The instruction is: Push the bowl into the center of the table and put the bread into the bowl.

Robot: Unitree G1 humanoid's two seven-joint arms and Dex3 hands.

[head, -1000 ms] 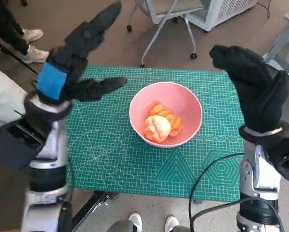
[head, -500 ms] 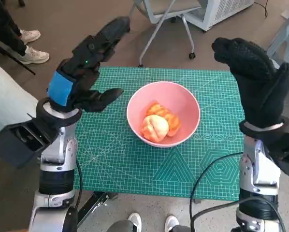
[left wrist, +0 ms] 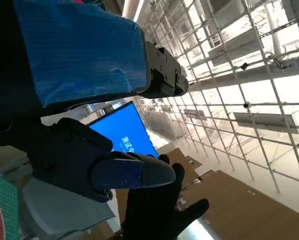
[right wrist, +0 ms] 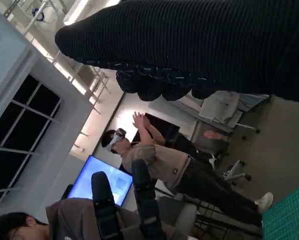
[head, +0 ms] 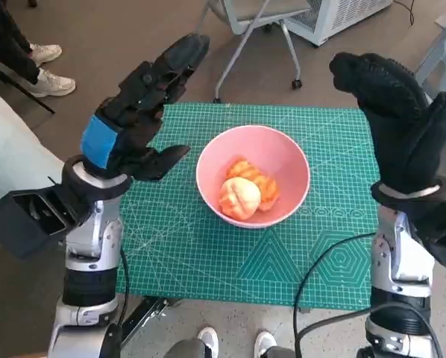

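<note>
— Where's the bowl (head: 253, 176)?

— Pink, sitting about mid-way across the green cutting mat (head: 200, 253) that covers the table. The bread (head: 245, 192) lies inside it, an orange-and-cream lump on the bowl's floor.

— And the hands?

— Both raised, flanking the bowl, touching nothing. The left hand (head: 137, 112) is left of the bowl, fingers spread and empty. The right hand (head: 398, 119) is right of the bowl, held upright, glove fingers extended, also empty.

— Anything near the bowl?

— A black cable (head: 324, 272) loops over the mat on the near-right side of the bowl. Beyond the bowl, off the table, stands a wheeled chair (head: 256, 30). A person's shoes (head: 44, 71) show far left of the bowl. The right wrist view shows a person (right wrist: 174, 167) with both hands up.
</note>
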